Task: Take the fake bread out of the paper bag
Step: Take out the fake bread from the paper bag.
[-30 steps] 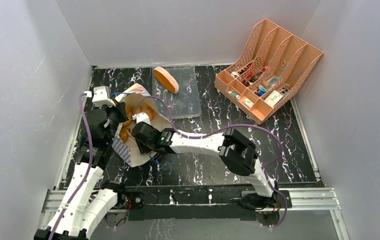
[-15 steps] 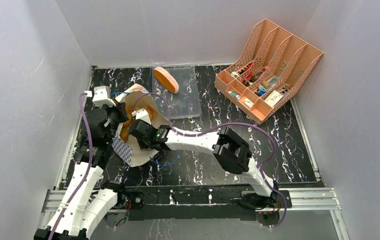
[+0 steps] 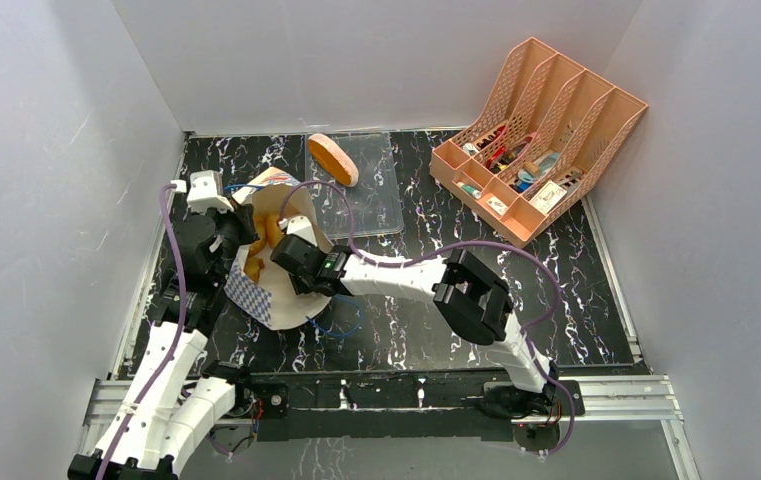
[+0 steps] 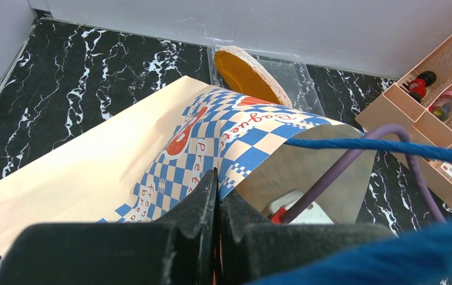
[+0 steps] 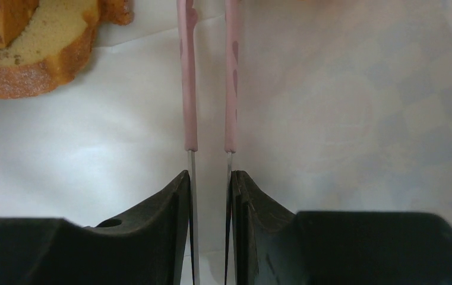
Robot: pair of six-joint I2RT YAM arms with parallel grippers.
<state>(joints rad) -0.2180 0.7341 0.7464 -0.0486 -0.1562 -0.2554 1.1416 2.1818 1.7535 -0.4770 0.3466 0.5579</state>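
Top view: my right fingers [image 5: 152,225], pinching tongs [image 5: 189,89], went deeper into bag [image 3: 276,305]; bread [image 5: 27,59] beside tongs, not yet caught, grab looks close; left fingers [image 4: 193,208] pressed together on bag rim.

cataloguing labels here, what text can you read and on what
"Baguet…", red script, cut off: checkered band of the paper bag.
"Pret…", red, cut off: same band.
Other red lettering on the band: too skewed to read.
Labels on items in the pink organizer: too small to read.
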